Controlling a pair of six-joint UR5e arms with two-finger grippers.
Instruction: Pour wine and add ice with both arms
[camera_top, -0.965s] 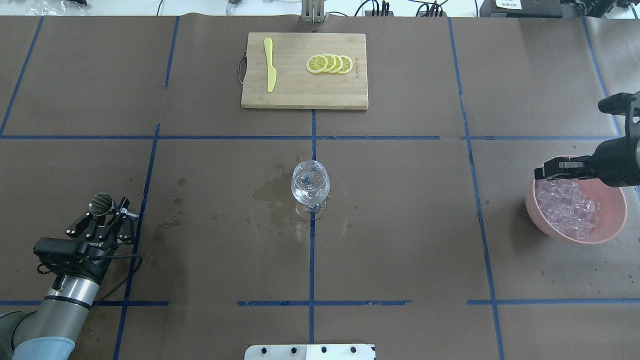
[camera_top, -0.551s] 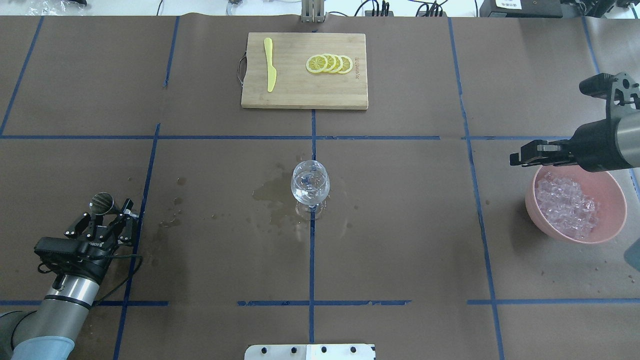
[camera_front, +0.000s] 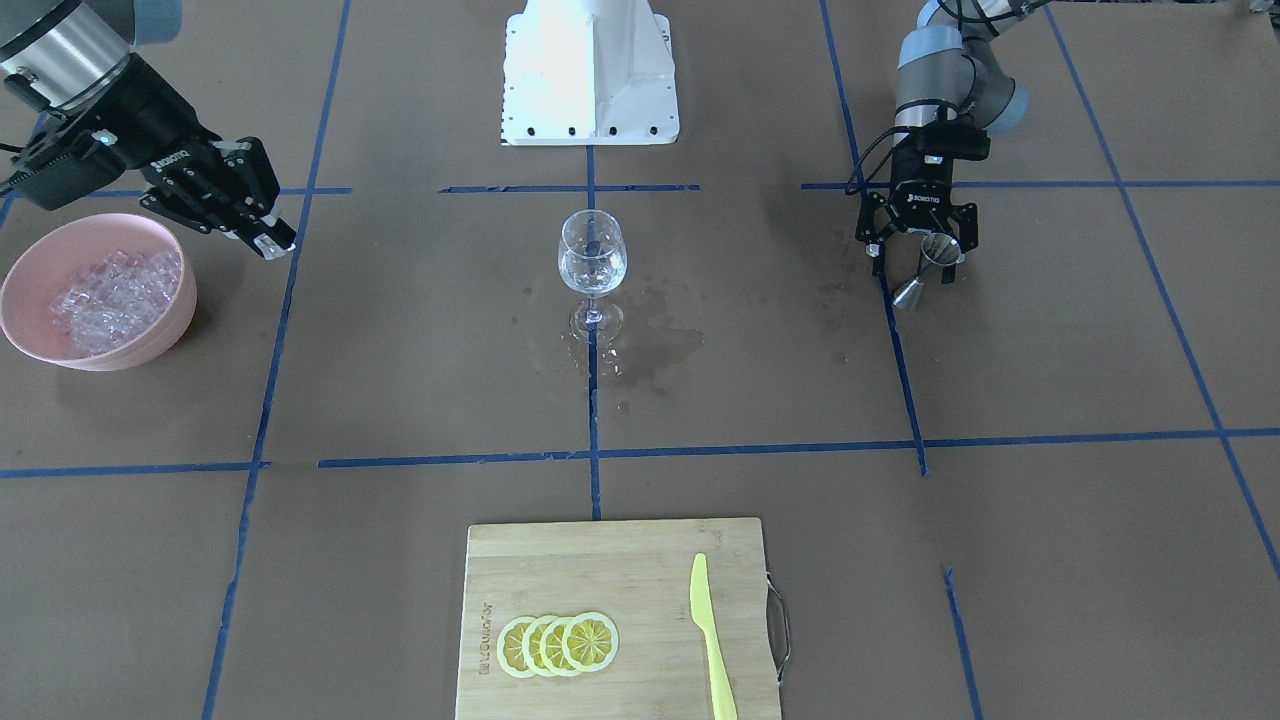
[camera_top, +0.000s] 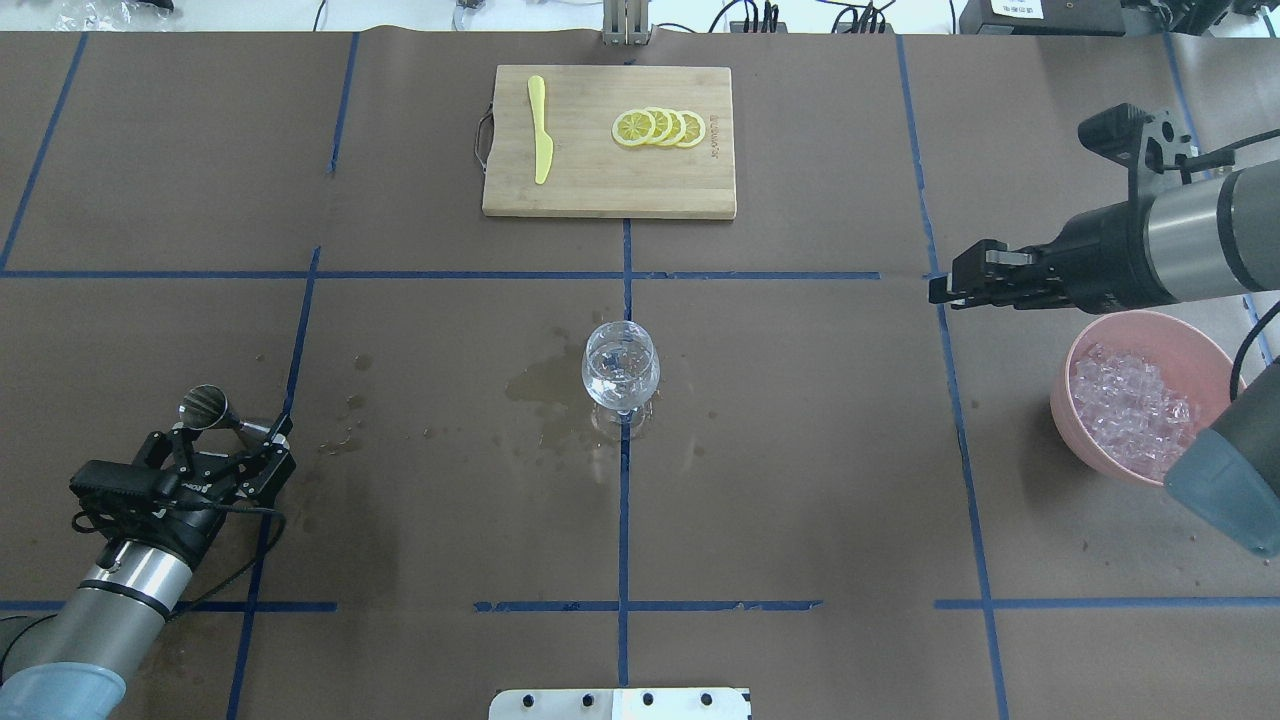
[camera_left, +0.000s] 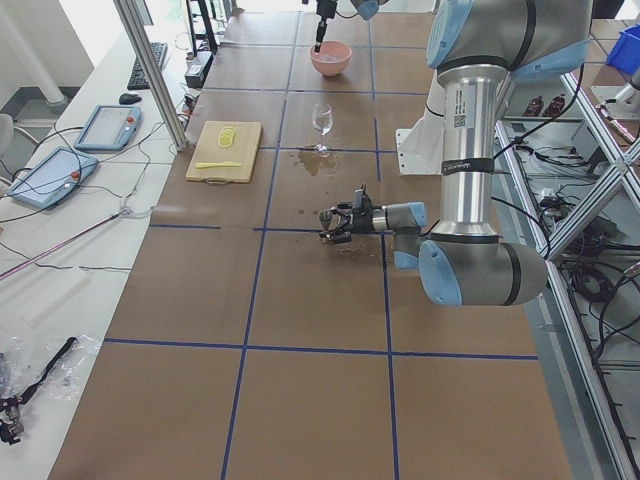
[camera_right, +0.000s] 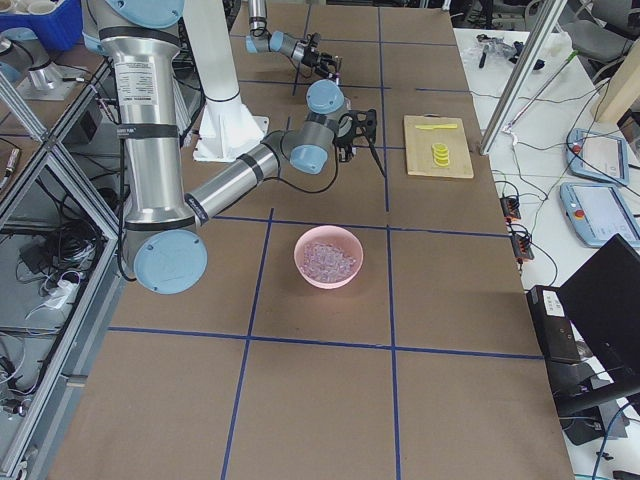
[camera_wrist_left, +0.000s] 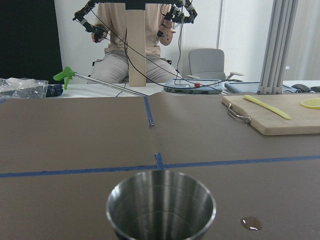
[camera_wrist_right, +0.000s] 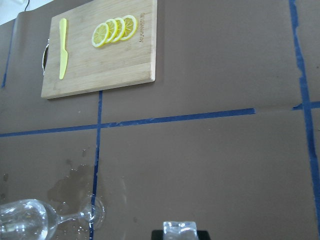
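Note:
The clear wine glass (camera_top: 620, 375) stands upright at the table's middle; its colourless wine can hardly be made out. It also shows in the front view (camera_front: 592, 258). My right gripper (camera_top: 941, 288) hangs above the table between the glass and the pink bowl (camera_top: 1130, 322), shut on one ice cube (camera_wrist_right: 180, 230). The ice (camera_top: 1130, 410) is heaped in the bowl. My left gripper (camera_top: 228, 433) lies low at the near left, its fingers spread either side of a steel jigger (camera_top: 207, 406), which stands upright and shows at the bottom middle of the left wrist view (camera_wrist_left: 161, 210).
A bamboo cutting board (camera_top: 600, 190) at the far middle carries lemon slices (camera_top: 660, 128) and a yellow knife (camera_top: 540, 130). A wet patch (camera_top: 545, 385) and drops darken the paper left of the glass. The white base block (camera_front: 590, 70) sits at the robot's edge.
My right gripper has risen out of the bowl and moved left towards the glass with an ice cube. My left gripper has drawn back a little and spread; the jigger has stayed put.

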